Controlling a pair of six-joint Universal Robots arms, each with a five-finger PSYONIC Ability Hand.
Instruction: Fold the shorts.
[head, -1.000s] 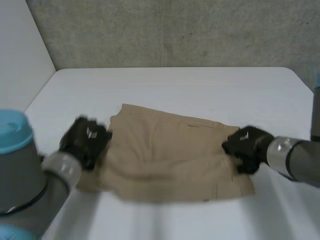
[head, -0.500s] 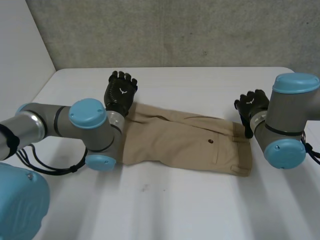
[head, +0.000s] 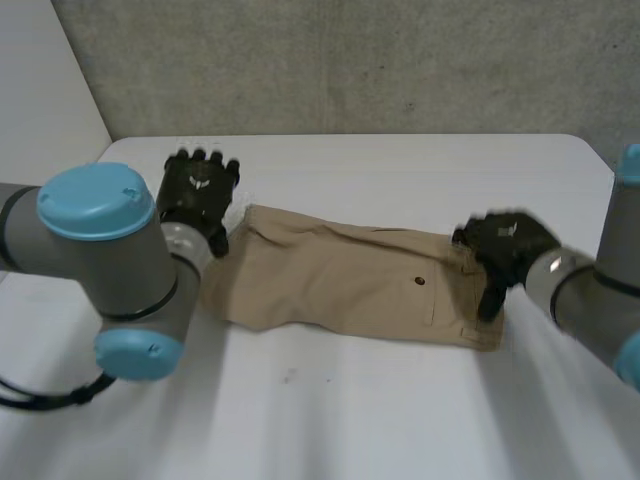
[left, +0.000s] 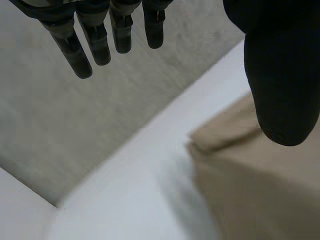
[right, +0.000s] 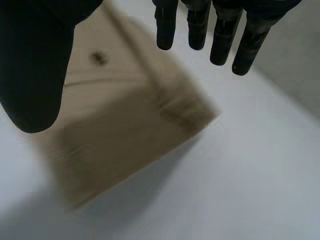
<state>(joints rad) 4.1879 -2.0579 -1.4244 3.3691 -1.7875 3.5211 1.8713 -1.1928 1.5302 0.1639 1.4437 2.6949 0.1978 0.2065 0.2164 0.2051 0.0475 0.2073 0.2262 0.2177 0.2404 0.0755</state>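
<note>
My left hand (head: 200, 188) is released, fingers (left: 92, 42) straight and thumb apart, grasping nothing, just beside the left end of the tan shorts (head: 350, 285). My right hand (head: 503, 250) is spread and empty too, over their right end. The shorts lie folded in a long band on the white bench (head: 400, 410).
</note>
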